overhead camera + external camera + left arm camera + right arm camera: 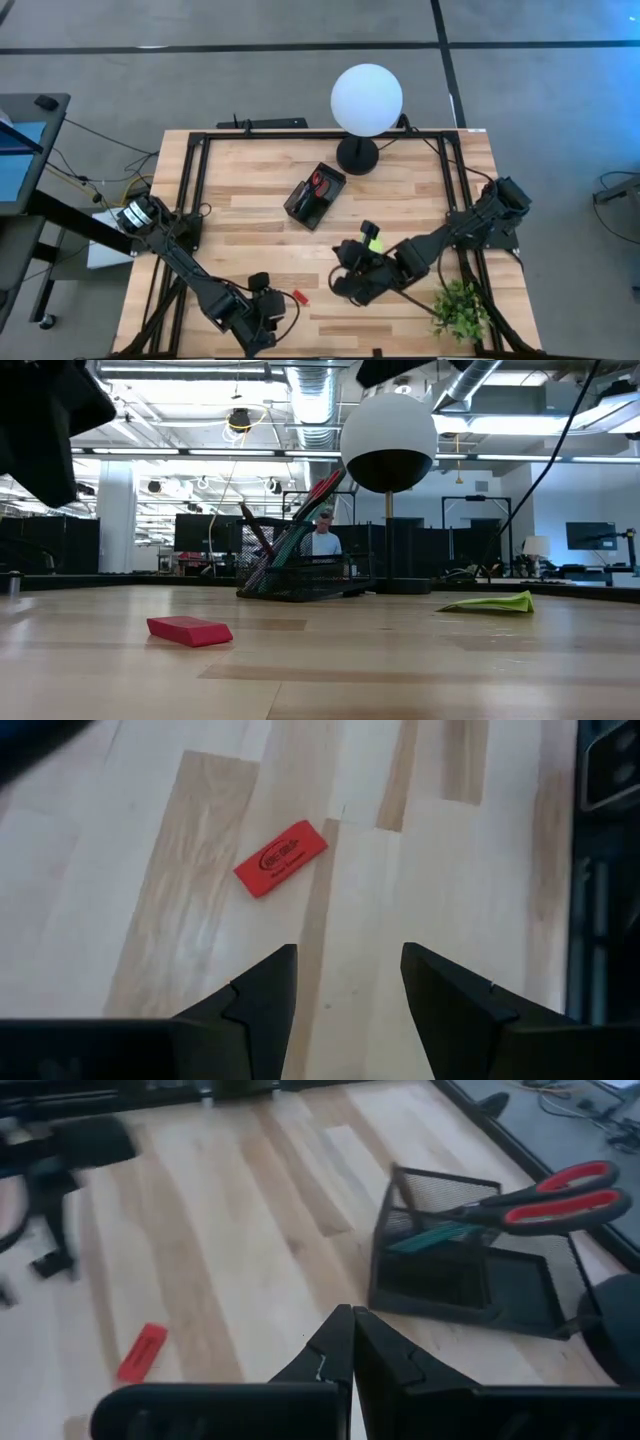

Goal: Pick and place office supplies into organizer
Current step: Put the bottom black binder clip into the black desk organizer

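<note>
Eraser [281, 859] flat on table, just ahead of open left end effector [348, 982], right end effector [352, 1342] closed

The table [400, 190] is light wood planks with a black frame around it. The floor [200, 70] under it is grey with dark lines. A white ball lamp [367, 98] stands on a round black base at the far side of the table, and a small green plant [460, 308] sits at the near right corner. A dark desk [25, 120] is off to the left, with cables [90, 185] on the floor. Behind the table is a big open room with silver pipes [320, 400] and long lights [180, 452] on the ceiling, dark screens [590, 535], and a person [324, 535] sitting far back
</note>
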